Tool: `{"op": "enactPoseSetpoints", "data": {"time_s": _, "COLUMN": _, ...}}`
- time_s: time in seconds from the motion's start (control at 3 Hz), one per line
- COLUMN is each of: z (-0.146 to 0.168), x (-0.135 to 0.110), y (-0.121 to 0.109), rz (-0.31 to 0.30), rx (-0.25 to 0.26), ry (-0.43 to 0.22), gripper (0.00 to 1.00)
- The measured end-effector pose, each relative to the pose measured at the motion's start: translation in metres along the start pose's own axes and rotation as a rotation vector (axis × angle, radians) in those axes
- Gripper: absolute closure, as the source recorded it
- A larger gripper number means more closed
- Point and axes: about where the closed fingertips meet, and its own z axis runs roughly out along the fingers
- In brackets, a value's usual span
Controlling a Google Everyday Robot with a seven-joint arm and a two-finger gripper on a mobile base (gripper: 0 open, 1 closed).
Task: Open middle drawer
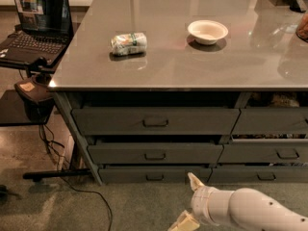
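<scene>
The middle drawer (120,154) is the wide dark grey front in the left column under the counter, with a small dark loop handle (155,156) at its centre. A dark gap shows above its front. My gripper (189,202) is low in the foreground, below and a little right of that handle, apart from the drawers. It is open and empty, with one pale fingertip (194,180) pointing up near the bottom drawer and the other fingertip (184,222) near the lower edge.
A taller-fronted drawer (155,121) lies above and a slimmer one (154,175) below; more drawers (269,153) stand to the right. The counter (168,66) bears a drinks can (128,43) and a white bowl (207,31). A laptop (36,25) on a stand and floor cables (72,186) are at left.
</scene>
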Motion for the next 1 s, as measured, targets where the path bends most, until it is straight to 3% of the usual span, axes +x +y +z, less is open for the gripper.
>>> {"op": "enactPoseSetpoints", "data": {"time_s": 0.33, "z": 0.032, "x": -0.006, "y": -0.013, "rz": -0.079, "rx": 0.056, "ry": 0.001, "gripper": 0.00}}
{"op": "enactPoseSetpoints", "data": {"time_s": 0.67, "z": 0.044, "x": -0.029, "y": -0.026, "rz": -0.114, "rx": 0.099, "ry": -0.035, "gripper": 0.00}}
{"op": "enactPoseSetpoints", "data": {"time_s": 1.0, "z": 0.044, "x": -0.029, "y": -0.026, "rz": -0.113, "rx": 0.099, "ry": -0.035, "gripper": 0.00}}
